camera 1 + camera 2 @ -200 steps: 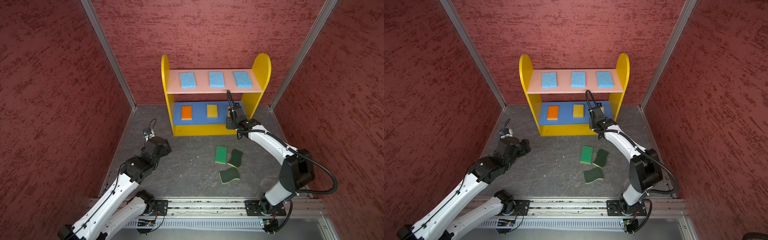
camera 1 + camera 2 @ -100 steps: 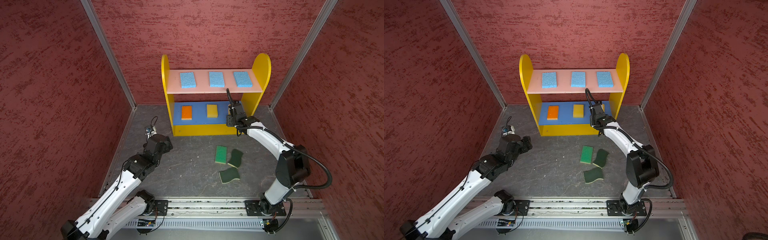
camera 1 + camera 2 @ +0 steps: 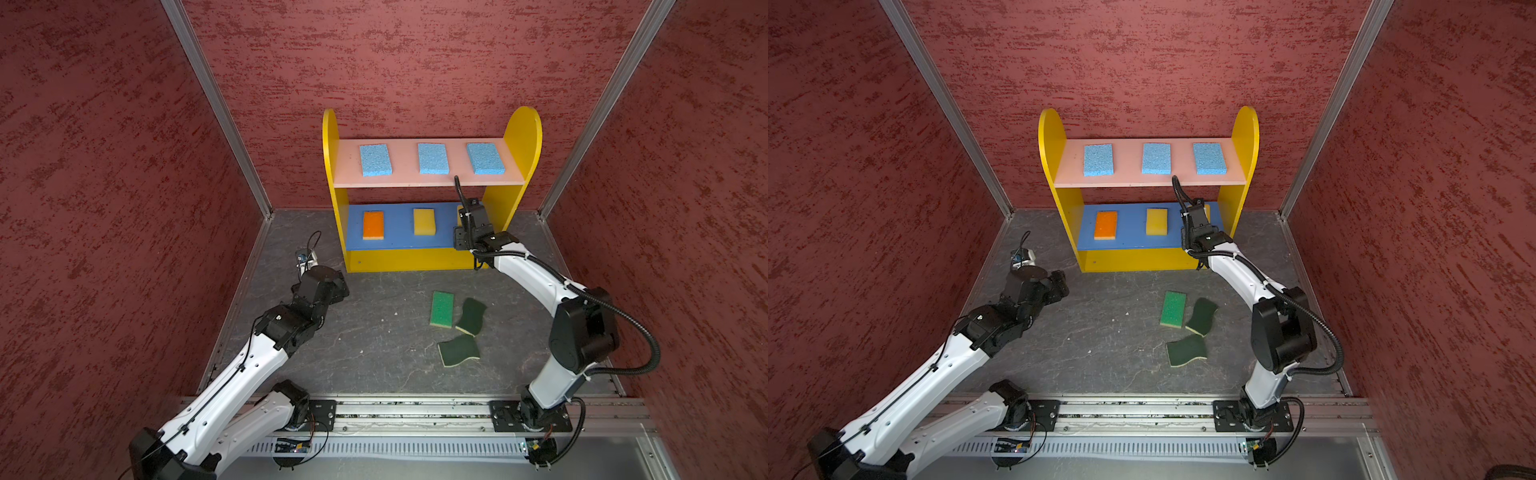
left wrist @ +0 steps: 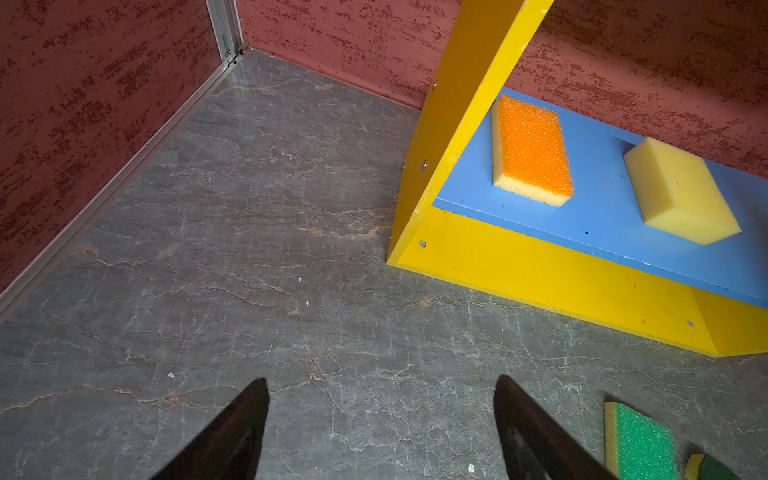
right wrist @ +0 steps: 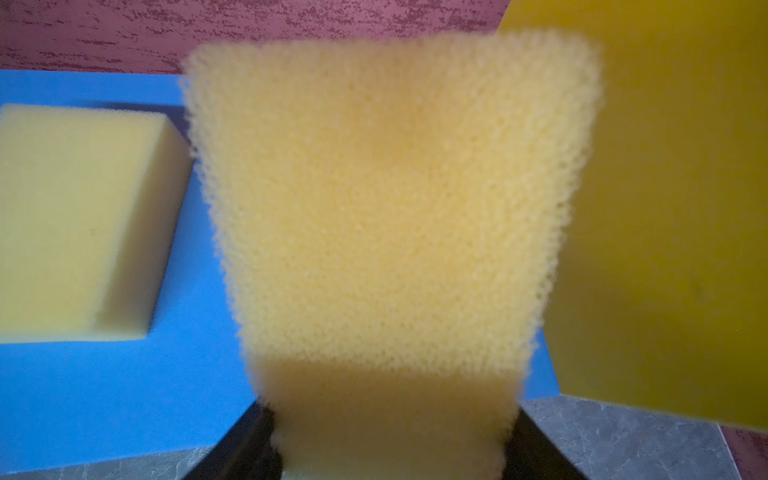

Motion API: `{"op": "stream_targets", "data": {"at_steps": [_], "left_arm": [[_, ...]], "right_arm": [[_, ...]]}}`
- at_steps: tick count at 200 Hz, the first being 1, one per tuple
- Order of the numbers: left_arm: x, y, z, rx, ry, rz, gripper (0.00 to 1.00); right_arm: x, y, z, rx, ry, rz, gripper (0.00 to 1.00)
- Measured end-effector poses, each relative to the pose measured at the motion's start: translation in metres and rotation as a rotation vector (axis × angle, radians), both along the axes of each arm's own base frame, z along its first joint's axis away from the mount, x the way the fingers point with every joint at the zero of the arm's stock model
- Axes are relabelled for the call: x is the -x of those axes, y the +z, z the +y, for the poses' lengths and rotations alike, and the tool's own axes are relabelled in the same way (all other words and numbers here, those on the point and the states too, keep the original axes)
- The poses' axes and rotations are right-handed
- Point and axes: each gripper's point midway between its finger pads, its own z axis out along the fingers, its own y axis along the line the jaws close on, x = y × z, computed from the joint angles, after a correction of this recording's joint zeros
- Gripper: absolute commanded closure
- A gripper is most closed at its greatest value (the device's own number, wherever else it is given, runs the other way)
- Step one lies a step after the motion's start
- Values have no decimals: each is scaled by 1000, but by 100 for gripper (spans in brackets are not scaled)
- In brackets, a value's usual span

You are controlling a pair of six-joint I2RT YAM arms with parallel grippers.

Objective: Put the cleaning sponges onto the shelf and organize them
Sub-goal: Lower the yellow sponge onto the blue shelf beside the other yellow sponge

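The shelf point(image 3: 523, 137) stands against the back wall. Three light blue sponges point(image 3: 433, 158) lie on its pink board. An orange-topped sponge point(image 3: 372, 224) and a yellow sponge point(image 3: 424, 221) lie on the blue board point(image 3: 399, 243). My right gripper point(image 5: 388, 415) is shut on another yellow sponge point(image 5: 390, 208) and holds it over the blue board's right end, beside the side panel. On the floor lie a bright green sponge point(image 3: 441, 308) and two dark green wavy sponges point(image 3: 471, 316). My left gripper point(image 4: 381, 382) hovers open and empty over the floor, left of the shelf.
Red walls with metal corner posts point(image 3: 216, 108) close in the grey floor point(image 3: 374, 332) on three sides. A metal rail point(image 3: 415, 415) carrying both arm bases runs along the front edge. The right arm's elbow point(image 3: 582, 332) stands right of the floor sponges.
The right gripper has carried the yellow sponge a little deeper over the blue board's right end. The left arm has shifted slightly toward the shelf.
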Motion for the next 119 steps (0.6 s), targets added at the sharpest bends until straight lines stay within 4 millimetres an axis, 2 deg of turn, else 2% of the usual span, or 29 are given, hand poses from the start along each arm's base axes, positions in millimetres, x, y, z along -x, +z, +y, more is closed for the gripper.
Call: {"op": "stream_targets", "data": {"at_steps": [43,119], "left_arm": [[-1,-7,-1,-1,-1,6,15],[-8,-16,-5,-15,-2,30,15]], "right_arm": [[-8,6,0,-5,3,-41,32],[-24,-9,4,-1,8,-44,31]]}}
